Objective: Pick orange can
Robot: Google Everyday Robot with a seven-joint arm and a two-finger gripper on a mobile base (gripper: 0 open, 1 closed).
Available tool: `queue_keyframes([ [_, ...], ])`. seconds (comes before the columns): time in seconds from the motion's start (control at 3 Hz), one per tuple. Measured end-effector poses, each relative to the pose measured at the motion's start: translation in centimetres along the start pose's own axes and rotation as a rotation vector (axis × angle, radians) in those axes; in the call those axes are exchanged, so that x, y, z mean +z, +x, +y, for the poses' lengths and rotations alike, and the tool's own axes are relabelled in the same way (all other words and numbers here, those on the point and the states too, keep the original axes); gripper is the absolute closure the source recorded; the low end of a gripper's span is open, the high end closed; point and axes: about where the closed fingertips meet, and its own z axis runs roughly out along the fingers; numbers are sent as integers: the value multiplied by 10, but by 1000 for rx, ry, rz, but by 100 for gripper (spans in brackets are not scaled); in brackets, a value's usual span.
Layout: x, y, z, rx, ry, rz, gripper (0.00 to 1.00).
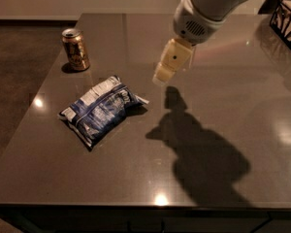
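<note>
gripper [161, 77] over table [111, 183] beside chip bag [99, 111] | jaws: cannot tell | orange can [76, 49] upright, well apart

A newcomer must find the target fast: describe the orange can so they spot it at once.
On the dark table, look to the far left edge. Beyond the blue chip bag, well left of the end effector above the table's middle, stands the orange can. It is upright, golden-brown metal with a silver top; the bag lies flat and crinkled.
</note>
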Motion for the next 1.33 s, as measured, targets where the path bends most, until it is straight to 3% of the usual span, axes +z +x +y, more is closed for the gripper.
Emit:
queue_keyframes([
  [0.33,25,-34,-5,24,18,-20,0],
  [1.33,96,-127,-18,185,33,-104,0],
])
